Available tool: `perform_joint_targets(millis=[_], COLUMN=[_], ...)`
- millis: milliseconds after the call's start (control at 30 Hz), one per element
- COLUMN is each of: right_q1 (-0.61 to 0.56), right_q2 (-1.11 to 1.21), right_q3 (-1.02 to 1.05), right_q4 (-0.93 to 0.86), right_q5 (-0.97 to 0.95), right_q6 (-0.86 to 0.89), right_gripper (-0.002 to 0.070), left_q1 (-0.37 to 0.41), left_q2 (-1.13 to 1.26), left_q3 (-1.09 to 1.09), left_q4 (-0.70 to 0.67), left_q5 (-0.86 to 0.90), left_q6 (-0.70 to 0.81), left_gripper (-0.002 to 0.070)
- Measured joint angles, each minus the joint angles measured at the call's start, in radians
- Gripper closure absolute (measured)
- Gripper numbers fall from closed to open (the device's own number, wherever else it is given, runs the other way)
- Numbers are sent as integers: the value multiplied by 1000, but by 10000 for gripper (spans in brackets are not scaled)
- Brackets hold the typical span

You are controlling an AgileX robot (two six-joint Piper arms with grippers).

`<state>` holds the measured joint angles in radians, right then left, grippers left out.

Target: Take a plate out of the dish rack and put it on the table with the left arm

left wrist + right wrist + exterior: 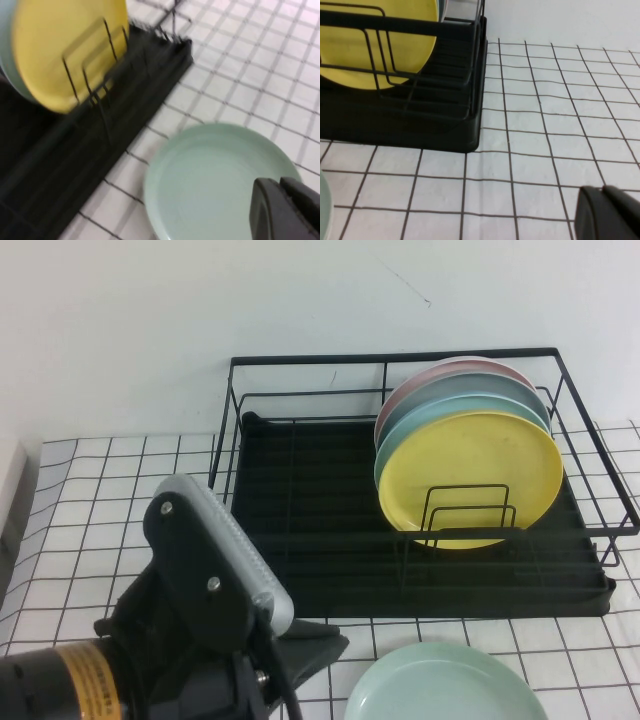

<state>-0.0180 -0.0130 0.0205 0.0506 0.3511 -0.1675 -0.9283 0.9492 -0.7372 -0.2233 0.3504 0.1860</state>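
Note:
The pale mint-green plate (445,690) lies flat on the gridded table (100,500), just in front of the black dish rack (300,540). My left arm reaches in from the lower left. Its gripper (335,643) is beside the plate's left rim, shut and empty. In the left wrist view the shut gripper (281,200) hovers over the plate (205,180), apart from it, with the rack (60,165) beyond. My right gripper (605,207) is shut and empty, low over the cloth to the right of the rack (420,120); the plate's edge (323,210) shows there.
A yellow plate (470,475) stands upright in the rack's right half, with blue-green plates (450,410) and a pink plate (440,375) behind it. The rack's left half holds no dishes. A white wall rises behind the table.

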Motion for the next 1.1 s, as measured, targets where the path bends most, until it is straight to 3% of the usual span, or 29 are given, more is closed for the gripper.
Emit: perform_joint_targets(millis=[167, 267, 433, 633, 733, 900, 1100], right_q1=[0, 0, 0, 0, 0, 0, 0], right_q2=[0, 0, 0, 0, 0, 0, 0], right_q3=[0, 0, 0, 0, 0, 0, 0], right_q4=[0, 0, 0, 0, 0, 0, 0], right_q5=[0, 0, 0, 0, 0, 0, 0], right_q6=[0, 0, 0, 0, 0, 0, 0], right_gripper=[678, 678, 678, 678, 678, 678, 678], left_q1=[12, 70, 310, 647, 747, 818, 824], left_q2=[-125, -310, -647, -940, -959, -961, -963], left_q3=[181, 325, 569, 726, 752, 760, 760], left_q4=[18, 18, 19, 21, 21, 21, 50], left_q5=[-265, -407, -534, -487, -444, -337, -193], left_q6=[68, 81, 114, 29, 5, -4, -10], left_gripper=[674, 675, 676, 676, 676, 677, 677])
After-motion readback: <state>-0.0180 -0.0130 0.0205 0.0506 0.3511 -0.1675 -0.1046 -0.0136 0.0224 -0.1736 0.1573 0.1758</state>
